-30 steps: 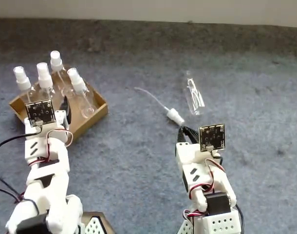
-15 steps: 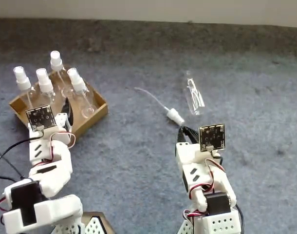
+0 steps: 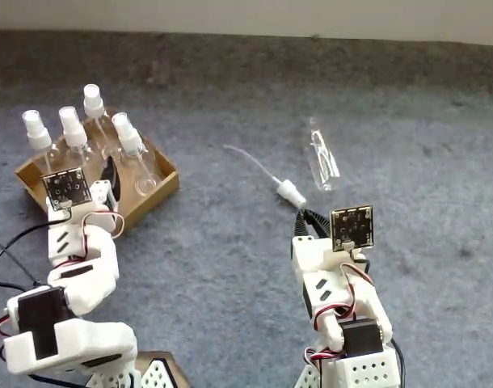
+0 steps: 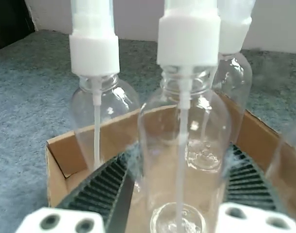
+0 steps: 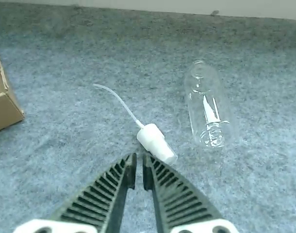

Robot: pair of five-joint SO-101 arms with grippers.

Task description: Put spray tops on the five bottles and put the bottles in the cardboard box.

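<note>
Left gripper (image 4: 179,165) is spread wide, its ribbed black fingers (image 4: 102,189) straddling one capped bottle (image 4: 184,131) inside the cardboard box (image 4: 60,155); whether they actually touch the plastic I cannot tell. Right gripper (image 5: 139,167) is pinched down to a thin slit, holding nothing, tips resting low over the floor.

And what a floor: grey carpet (image 3: 214,267) across the whole scene, with a pale wall (image 3: 246,16) along the far edge. From the high view the box (image 3: 162,182) sits far left with four bottles standing upright in it, each wearing a white spray top (image 3: 129,133). The fifth bottle (image 3: 321,158) lies on its side out on the carpet, right of centre, open mouth pointing far, no top on it. Just left of its base, apart from it, lies the loose spray top (image 3: 291,192), its thin dip tube trailing off to the far left.

Up close, the left wrist view picks out dip tubes running down inside the clear bottles. The right wrist view puts the loose spray top (image 5: 155,141) just beyond the fingertips, not touching, with the uncapped bottle (image 5: 208,114) to its right.
</note>
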